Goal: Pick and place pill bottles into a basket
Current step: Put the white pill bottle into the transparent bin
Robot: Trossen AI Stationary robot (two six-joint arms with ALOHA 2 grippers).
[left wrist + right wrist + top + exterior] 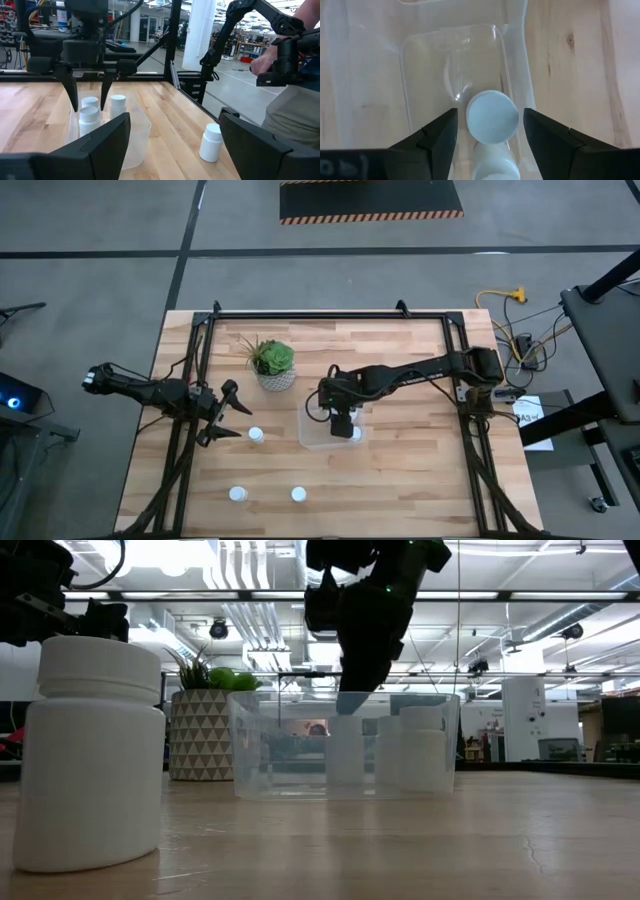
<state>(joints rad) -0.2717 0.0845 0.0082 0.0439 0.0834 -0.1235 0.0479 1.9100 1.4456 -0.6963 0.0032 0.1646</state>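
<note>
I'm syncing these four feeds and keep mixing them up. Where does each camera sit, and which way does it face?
High view: overhead, looking straight down; both arms, basket.
Low view: table height, level across; right gripper over the basket.
Left wrist view: on the left arm, facing the basket; own open left gripper at the bottom.
Right wrist view: on the right arm, looking down into the basket; own fingers open.
All four show the basket.
</note>
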